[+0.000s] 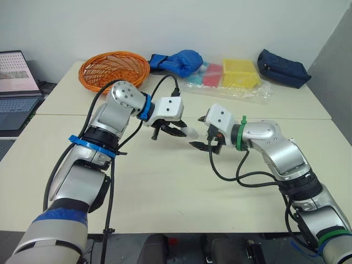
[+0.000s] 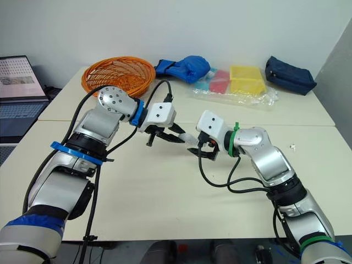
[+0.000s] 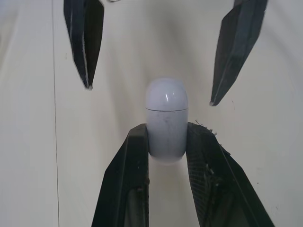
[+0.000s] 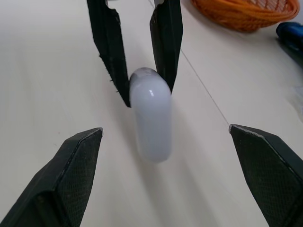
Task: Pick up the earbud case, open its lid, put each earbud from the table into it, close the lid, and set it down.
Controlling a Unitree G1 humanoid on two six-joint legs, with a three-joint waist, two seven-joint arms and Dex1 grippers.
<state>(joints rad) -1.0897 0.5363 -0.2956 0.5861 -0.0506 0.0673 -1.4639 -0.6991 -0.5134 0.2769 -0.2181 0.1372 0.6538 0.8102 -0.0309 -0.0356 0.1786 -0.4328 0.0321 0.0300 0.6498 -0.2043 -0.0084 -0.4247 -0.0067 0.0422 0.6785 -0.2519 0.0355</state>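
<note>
Head pair: high over the earbud case (image 1: 192,132), looking forward and down, well back. Left wrist camera: very close behind the case. Right wrist camera: close too, facing it from the opposite end. All views share the case.

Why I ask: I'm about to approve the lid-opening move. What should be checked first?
1. Grip on earbud case: ok, left claw is shut on its body below the seam.
2. Lid: ok, closed, and it sticks out free beyond the grip.
3. Right claw ready: ok, open, straddling the case without touching it.
4. Earbuds located: cannot tell; one small white speck lies on the table by the right arm.
</note>
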